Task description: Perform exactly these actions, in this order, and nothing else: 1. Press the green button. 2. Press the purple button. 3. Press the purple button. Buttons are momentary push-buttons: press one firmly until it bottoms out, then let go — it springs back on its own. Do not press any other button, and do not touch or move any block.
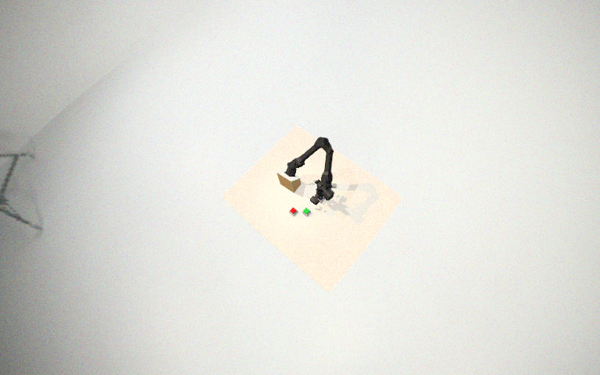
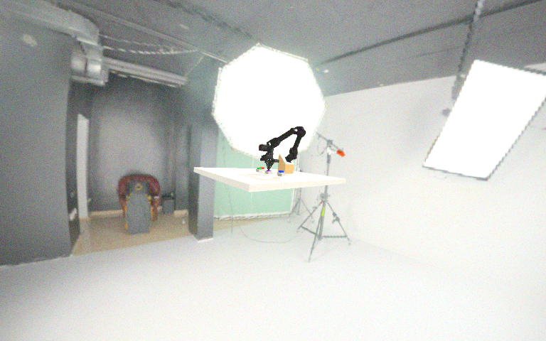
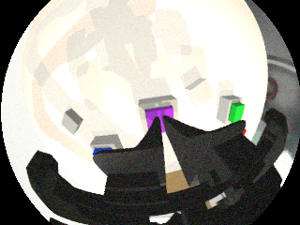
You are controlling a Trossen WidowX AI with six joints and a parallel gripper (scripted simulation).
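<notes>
My gripper [image 2: 269, 169] [image 3: 160, 119] is shut and empty, pointing down, with its tips at the purple button [image 2: 268, 172] [image 3: 153, 113]. The tips look to be on its cap. How far the cap is down, I cannot tell. In the top view the arm covers most of that button. The green button [image 1: 306, 211] [image 3: 236, 112] stands on its grey base to the right of the fingers in the wrist view, apart from them.
The red button [image 1: 293, 211] stands beside the green one. The blue button [image 2: 281, 172] [image 3: 101, 151] is left of the fingers in the wrist view. A grey block [image 3: 72, 121] and a pale block [image 3: 196, 83] lie nearby. A tan wedge-shaped box [image 1: 289, 182] [image 2: 286, 167] stands near the arm's base.
</notes>
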